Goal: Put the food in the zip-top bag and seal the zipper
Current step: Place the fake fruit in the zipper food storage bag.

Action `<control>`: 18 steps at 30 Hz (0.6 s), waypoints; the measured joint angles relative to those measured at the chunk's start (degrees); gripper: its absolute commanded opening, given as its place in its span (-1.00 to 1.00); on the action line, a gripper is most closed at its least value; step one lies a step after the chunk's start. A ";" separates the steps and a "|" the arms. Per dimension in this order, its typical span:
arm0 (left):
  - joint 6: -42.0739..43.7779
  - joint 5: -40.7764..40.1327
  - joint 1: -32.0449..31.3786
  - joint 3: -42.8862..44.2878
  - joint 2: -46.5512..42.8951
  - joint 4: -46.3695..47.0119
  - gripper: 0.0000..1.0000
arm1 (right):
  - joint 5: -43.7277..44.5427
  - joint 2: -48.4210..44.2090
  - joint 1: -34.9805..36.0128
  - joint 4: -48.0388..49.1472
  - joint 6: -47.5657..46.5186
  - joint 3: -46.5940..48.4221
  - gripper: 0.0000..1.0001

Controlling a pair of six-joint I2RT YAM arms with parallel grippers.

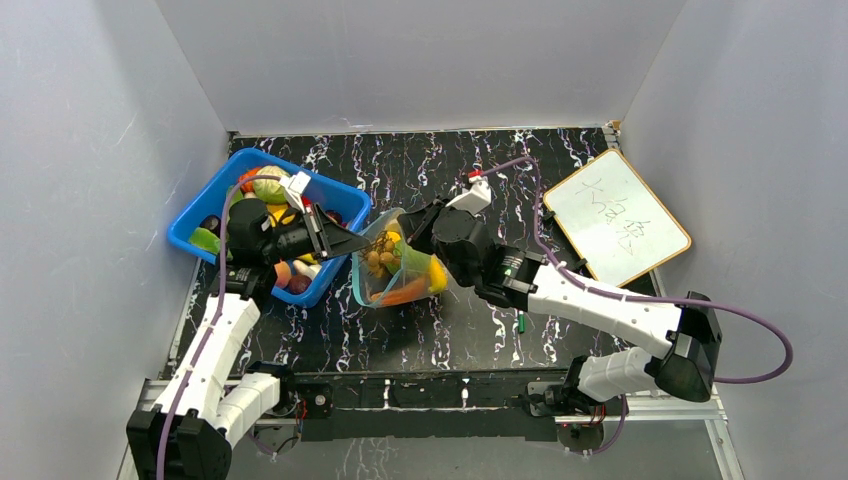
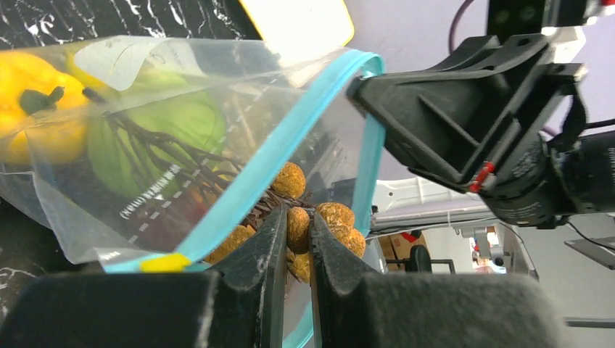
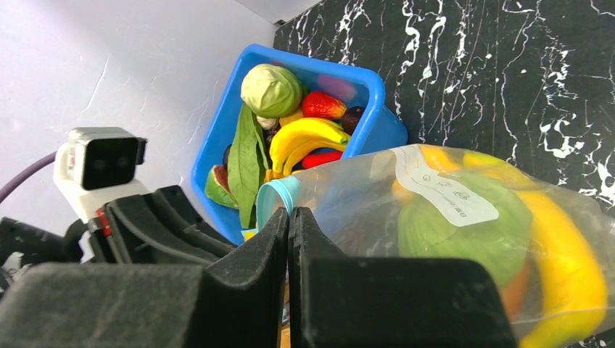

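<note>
A clear zip-top bag [image 1: 400,285] stands mouth-open at the centre of the marbled worktop [image 1: 420,170], held by the right arm. The right tool [image 3: 288,232], pressed together, pinches the bag's rim by the teal zipper [image 2: 275,156]. From 9 o'clock the left tool [image 2: 294,243], nearly closed, grips a brown berry cluster [image 2: 290,179] at the mouth. Green [image 3: 464,232] and yellow [image 3: 573,246] pieces lie inside the bag. At 10 o'clock of the bag, a blue bin [image 1: 345,195] holds bananas [image 3: 308,134] and a cabbage [image 3: 270,89].
</note>
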 measured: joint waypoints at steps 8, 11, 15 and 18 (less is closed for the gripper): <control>4.55 -1.86 -0.20 -1.09 2.03 -0.90 -0.93 | -3.13 0.81 -0.04 1.70 -0.02 0.46 -1.00; 5.53 -4.09 -0.33 -1.09 2.01 -0.63 -0.48 | -5.53 1.36 -0.04 3.28 -0.26 0.46 -1.00; 6.82 -6.78 -0.37 -0.94 1.99 -2.01 0.02 | -8.09 2.64 -0.02 4.13 -0.66 0.46 -1.00; 8.41 -8.31 -0.37 0.92 1.79 -6.73 0.21 | -7.78 2.78 -0.02 4.04 -0.72 0.46 -1.00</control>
